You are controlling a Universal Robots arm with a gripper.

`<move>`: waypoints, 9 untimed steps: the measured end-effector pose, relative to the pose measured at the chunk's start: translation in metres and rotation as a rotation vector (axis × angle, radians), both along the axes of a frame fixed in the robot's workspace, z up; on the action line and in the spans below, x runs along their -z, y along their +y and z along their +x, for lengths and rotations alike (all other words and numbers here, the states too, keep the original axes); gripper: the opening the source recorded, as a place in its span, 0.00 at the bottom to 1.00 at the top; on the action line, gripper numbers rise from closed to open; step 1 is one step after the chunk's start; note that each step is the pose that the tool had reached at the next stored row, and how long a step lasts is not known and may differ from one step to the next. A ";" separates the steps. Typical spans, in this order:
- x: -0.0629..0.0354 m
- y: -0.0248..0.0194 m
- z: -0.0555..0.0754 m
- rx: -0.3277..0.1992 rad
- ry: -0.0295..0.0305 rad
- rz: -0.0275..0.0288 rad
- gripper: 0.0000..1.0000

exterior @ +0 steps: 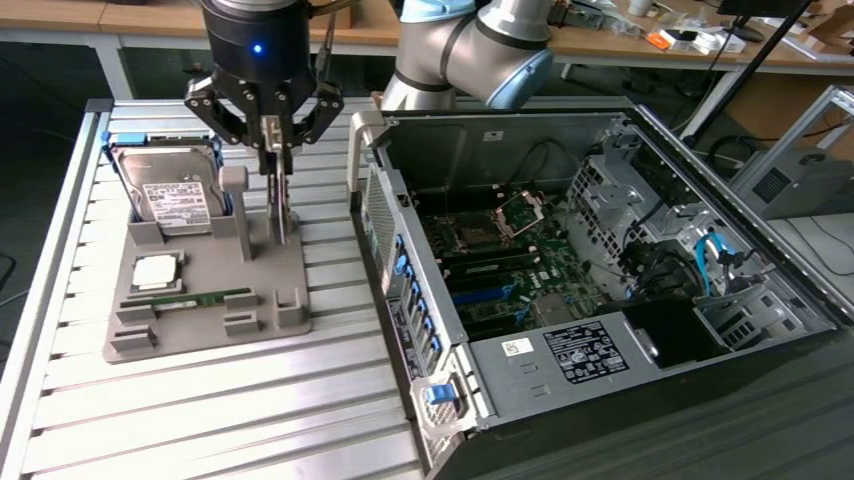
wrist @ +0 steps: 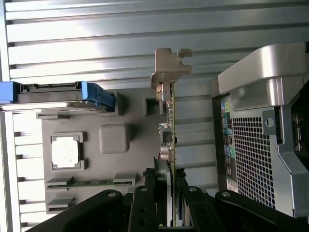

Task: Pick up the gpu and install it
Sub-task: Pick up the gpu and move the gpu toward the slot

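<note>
Tool (exterior: 276, 150) vertical above gray tray (exterior: 200, 325), fingers (wrist: 145, 200) seemingly around upright gpu (wrist: 170, 121).

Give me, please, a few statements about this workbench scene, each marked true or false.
1. The gripper is closed on the thin, dark rectangular gpu card, which stands on edge. True.
2. The gpu card is already seated inside the open metal computer case. False: it stands in the grey plastic holder tray, outside the case.
3. The slim green memory stick lies in the tray. True.
4. The silver hard drive with a white label lies inside the case. False: it rests in the tray, on the exterior view's left of the card.
</note>
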State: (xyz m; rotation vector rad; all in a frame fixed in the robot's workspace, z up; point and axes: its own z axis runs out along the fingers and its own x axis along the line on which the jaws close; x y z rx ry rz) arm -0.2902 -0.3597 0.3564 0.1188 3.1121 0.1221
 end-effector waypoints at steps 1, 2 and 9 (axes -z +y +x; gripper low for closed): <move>-0.0016 0.0000 0.000 0.000 0.0001 0.0000 0.27; -0.0024 0.0000 0.000 0.000 0.0001 0.0001 0.27; -0.0086 0.0000 0.000 0.000 -0.0001 0.0008 0.27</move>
